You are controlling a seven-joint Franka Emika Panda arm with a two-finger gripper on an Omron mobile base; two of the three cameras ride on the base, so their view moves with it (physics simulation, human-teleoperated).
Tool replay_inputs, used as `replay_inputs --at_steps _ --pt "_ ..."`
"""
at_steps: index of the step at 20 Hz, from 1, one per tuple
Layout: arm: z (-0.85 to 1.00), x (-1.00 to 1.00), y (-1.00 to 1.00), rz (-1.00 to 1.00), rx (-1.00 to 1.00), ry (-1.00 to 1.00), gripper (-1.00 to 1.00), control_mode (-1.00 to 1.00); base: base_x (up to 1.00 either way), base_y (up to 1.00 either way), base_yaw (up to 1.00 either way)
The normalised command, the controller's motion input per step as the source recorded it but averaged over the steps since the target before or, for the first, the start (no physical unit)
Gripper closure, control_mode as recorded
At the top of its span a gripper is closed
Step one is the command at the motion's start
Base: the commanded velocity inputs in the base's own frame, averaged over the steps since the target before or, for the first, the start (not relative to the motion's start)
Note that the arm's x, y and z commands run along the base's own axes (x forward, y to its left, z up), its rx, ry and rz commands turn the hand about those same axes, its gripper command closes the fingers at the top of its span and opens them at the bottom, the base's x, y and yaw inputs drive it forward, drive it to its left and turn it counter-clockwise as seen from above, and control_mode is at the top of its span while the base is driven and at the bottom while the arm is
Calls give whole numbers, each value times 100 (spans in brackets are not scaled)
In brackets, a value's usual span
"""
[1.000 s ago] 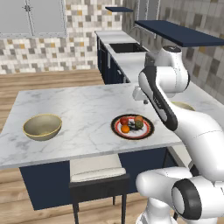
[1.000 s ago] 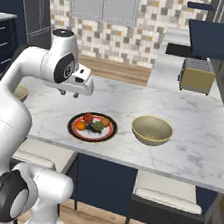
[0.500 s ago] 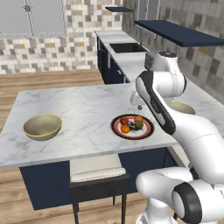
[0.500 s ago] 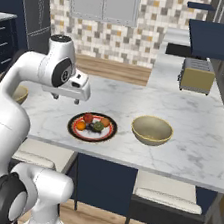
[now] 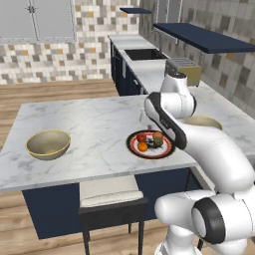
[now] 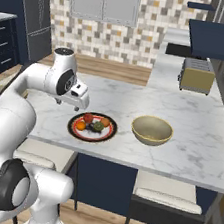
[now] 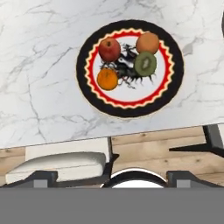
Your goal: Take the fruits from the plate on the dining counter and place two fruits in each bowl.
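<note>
Since all four small round fruits (image 7: 127,59) lie on the round red-rimmed plate (image 7: 89,87) near the front edge of the white marble counter (image 5: 89,124), nothing is done yet. The gripper (image 6: 80,103) hovers above, empty; its opening I cannot tell. Both tan bowls (image 6: 152,130) are empty.

Open marble table (image 5: 89,124) on all sides of the plate (image 7: 130,111); only the gripper overhead of it. Four fruits crowded on the plate: red fruit (image 7: 109,49) and upper orange fruit (image 7: 147,43) near each other, green fruit (image 7: 145,64) just below that orange, second orange fruit (image 7: 107,79) slightly apart. Gaps between them narrow. Bowls (image 5: 48,144) (image 6: 152,130) well apart either side, open-topped. Stool (image 5: 110,191) below table edge, clear of approach.
</note>
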Motion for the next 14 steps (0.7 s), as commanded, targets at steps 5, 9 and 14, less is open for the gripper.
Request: replay_inputs --at_steps 5,9,14 --pt "-46 39 3 -14 8 0 -100 -100 0 0 0" --pt "-47 43 3 -10 -1 1 -100 -100 0 0 0" --pt "-42 42 1 -4 -5 2 -100 -100 0 0 0"
